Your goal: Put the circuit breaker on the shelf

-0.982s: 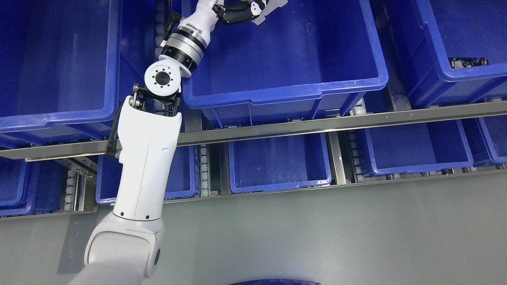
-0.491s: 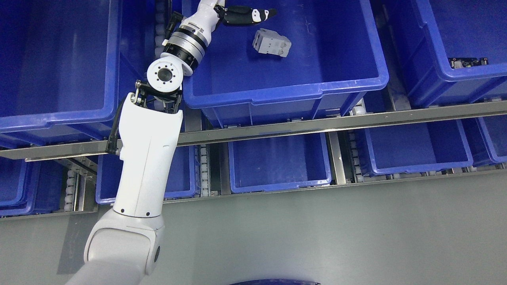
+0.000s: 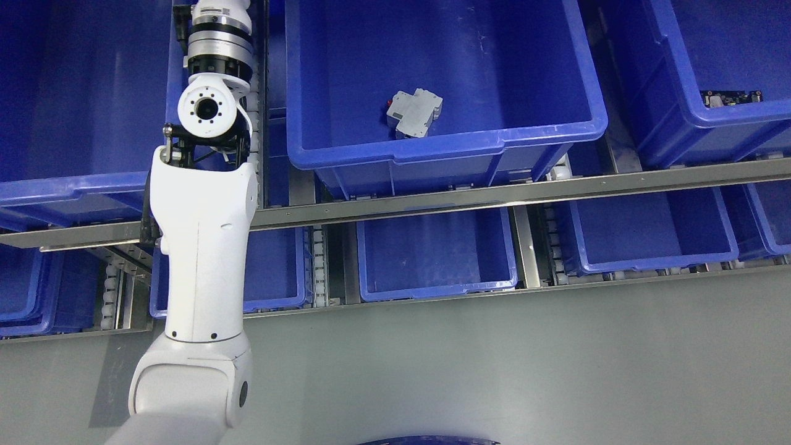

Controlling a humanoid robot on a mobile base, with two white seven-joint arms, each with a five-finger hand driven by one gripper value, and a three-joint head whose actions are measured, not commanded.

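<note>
A grey circuit breaker (image 3: 414, 112) lies on the floor of the large blue bin (image 3: 445, 145) on the upper shelf level, close to the bin's front wall. My left arm (image 3: 201, 235) rises from the lower left and its wrist leaves the picture at the top edge, left of that bin. The left hand itself is out of the picture. No right arm shows.
More blue bins stand on both shelf levels: one at upper left (image 3: 80, 179), one at upper right (image 3: 710, 117) holding a small circuit board (image 3: 729, 97), several on the lower level. A metal shelf rail (image 3: 494, 194) runs across. Grey floor (image 3: 494, 371) lies below.
The left hand let go of the breaker, which dropped into the bin and came to rest near its front wall. The arm swung left and the hand went out past the top edge.
</note>
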